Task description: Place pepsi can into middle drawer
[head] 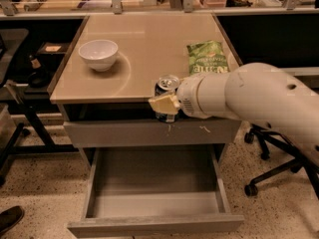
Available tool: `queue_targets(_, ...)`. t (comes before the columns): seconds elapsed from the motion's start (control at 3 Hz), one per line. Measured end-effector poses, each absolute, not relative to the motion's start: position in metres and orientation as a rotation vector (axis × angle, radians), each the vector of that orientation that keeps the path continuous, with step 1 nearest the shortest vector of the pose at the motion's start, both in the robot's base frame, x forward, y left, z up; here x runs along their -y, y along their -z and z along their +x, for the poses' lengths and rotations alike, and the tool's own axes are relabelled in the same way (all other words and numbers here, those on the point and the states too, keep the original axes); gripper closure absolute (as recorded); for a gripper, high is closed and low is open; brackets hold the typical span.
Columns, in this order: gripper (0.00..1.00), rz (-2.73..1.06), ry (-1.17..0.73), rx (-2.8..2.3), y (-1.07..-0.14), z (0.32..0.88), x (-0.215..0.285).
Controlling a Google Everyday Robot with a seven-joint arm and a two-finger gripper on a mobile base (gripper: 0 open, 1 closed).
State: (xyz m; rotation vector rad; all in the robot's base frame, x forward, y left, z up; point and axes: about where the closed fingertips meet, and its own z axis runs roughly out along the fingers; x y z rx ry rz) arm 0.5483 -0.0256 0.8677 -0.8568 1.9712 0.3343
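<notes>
The pepsi can [166, 85], dark blue with a silver top, is held upright in my gripper [165, 103] just past the front edge of the tan tabletop. The gripper is shut on the can; a pale finger [163, 104] crosses the can's front. My white arm [249, 101] reaches in from the right. Below, the middle drawer [154, 176] is pulled open, wide, shallow and plain grey inside. The can hangs above the drawer's back part, in front of the closed upper drawer front.
A white bowl [98, 54] stands at the tabletop's left. A green chip bag [208, 57] lies at the right. The closed grey drawer front [124, 132] has white scuff marks. An office chair base [264, 168] stands at the right. A shoe [9, 218] shows at bottom left.
</notes>
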Motion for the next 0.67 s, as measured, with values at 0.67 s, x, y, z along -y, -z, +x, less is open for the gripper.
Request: queue_targets(0.67, 1.00, -0.704, -0.436, -2.124, -0.751, 0.505, 0.026)
